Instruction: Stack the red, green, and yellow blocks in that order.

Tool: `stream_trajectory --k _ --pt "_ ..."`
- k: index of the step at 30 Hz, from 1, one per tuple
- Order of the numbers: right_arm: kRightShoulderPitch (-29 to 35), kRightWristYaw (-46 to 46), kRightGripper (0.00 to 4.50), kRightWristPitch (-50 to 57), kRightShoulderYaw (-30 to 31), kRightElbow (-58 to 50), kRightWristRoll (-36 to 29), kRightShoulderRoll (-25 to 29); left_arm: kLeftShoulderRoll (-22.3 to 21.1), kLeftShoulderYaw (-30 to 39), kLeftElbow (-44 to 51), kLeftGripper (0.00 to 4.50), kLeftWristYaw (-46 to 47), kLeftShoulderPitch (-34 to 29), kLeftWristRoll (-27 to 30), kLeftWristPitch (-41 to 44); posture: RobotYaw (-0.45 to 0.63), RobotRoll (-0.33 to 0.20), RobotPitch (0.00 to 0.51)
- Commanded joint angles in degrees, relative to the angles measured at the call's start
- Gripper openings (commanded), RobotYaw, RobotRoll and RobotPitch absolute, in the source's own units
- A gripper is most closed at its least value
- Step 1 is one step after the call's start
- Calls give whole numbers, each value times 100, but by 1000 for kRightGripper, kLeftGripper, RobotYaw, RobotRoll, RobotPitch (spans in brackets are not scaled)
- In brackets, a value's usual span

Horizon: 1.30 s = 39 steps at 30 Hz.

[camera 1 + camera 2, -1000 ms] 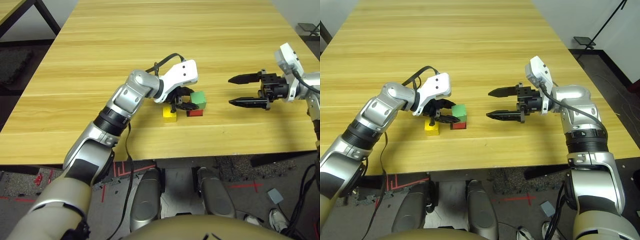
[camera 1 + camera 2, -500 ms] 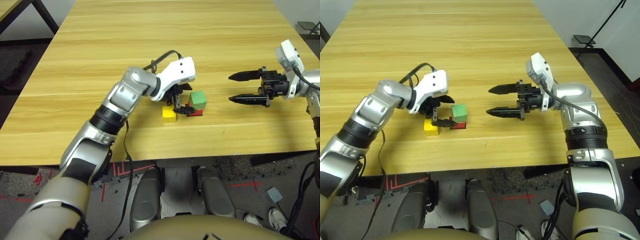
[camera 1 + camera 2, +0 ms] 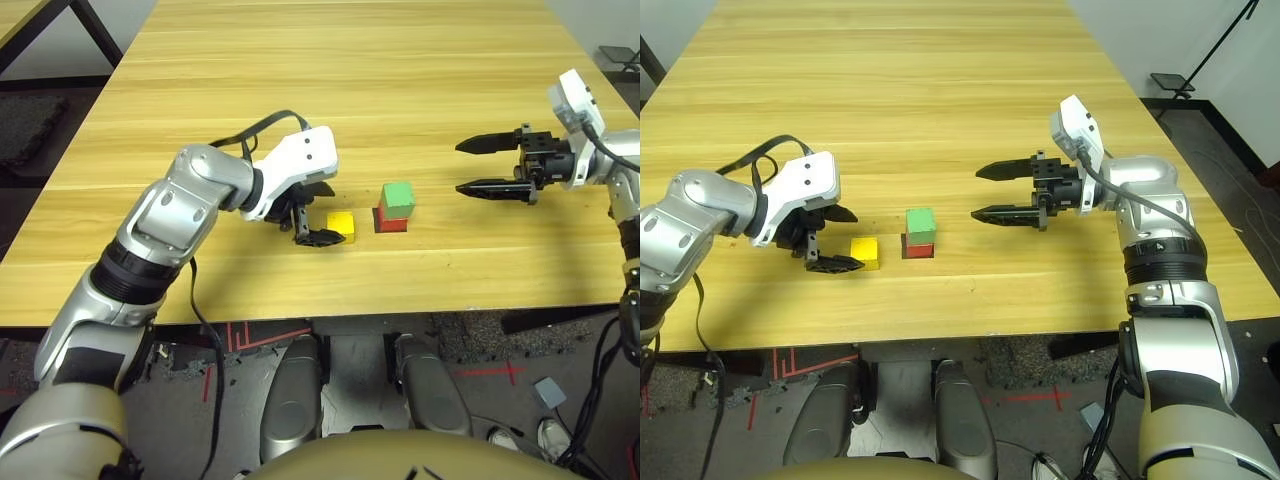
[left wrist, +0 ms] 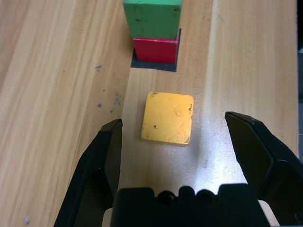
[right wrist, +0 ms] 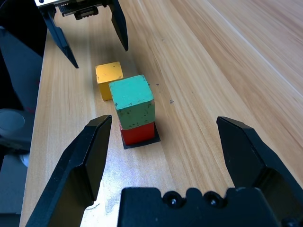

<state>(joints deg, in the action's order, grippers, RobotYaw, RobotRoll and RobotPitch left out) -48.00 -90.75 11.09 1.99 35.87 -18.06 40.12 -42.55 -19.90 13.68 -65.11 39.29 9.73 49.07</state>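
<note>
Green block [image 3: 398,195] now sits released atop the red block [image 3: 390,224], and the left claw [image 3: 315,213] has pulled back to 9 o'clock of the yellow block [image 3: 340,223], fingers wide and empty. Right claw [image 3: 495,166] waits wide at 3 o'clock of the stack. Only yellow is left to place.

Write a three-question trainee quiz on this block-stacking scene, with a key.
1. True or false: the green block sits on the red block.
2. Which block lies alone on the table? A) red B) yellow C) green
3. Fill in: the left claw is ____, its fingers up and to the left of the yellow block.

Key: 1 true. 2 B. 3 open. The right claw is also open and holds nothing.
</note>
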Motion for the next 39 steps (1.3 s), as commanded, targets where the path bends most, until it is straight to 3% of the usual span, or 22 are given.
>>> stream_trajectory --k 1,14,17,22,29,38,39 --pt "-90 -78 4500 -90 36 116 93 18 -4 -87 -26 4449 118 -237 -16 -120 179 -24 119" --pt "-25 -91 4500 -38 -24 65 119 19 433 -174 -85 4449 486 -394 71 1 167 -21 129" --pt "-12 -79 4500 -33 -33 59 115 23 591 -138 -134 3909 579 -376 121 84 166 -20 129" --pt "14 -59 4500 -12 -51 27 103 28 675 -130 -136 2266 718 -382 120 197 161 -19 130" --pt "40 -55 4500 -2 -80 7 104 69 412 76 142 46 838 -9 222 646 166 -12 130" --pt "57 -24 4500 -7 -70 3 104 20 12 179 273 46 631 651 552 894 178 -3 128" --pt "55 -17 4500 -7 -67 2 104 12 -38 131 300 203 574 625 553 821 177 -3 127"
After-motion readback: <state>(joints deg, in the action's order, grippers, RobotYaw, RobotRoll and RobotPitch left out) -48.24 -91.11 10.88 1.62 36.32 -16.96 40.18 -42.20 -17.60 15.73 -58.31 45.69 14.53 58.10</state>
